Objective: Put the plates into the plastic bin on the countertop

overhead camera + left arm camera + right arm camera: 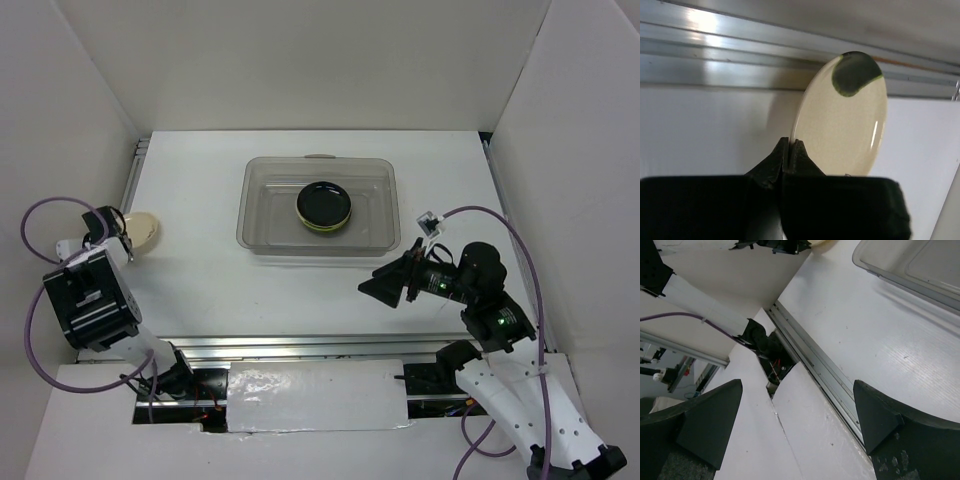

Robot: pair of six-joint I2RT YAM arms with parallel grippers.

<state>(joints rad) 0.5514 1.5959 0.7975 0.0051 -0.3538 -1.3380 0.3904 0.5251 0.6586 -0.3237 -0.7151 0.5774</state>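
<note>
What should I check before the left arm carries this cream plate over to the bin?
1. Left claw shut on the cream plate at its rim: ok.
2. Plate lifted off the countertop: cannot tell.
3. Plastic bin has bare floor beside the black plate: ok.
4. Nothing lying on the countertop between plate and bin: ok.
5. Right claw open, outside the bin, off the left arm's path: ok.

Glossy cream plate (842, 122); clear plastic bin (262, 205) (smooth).
</note>
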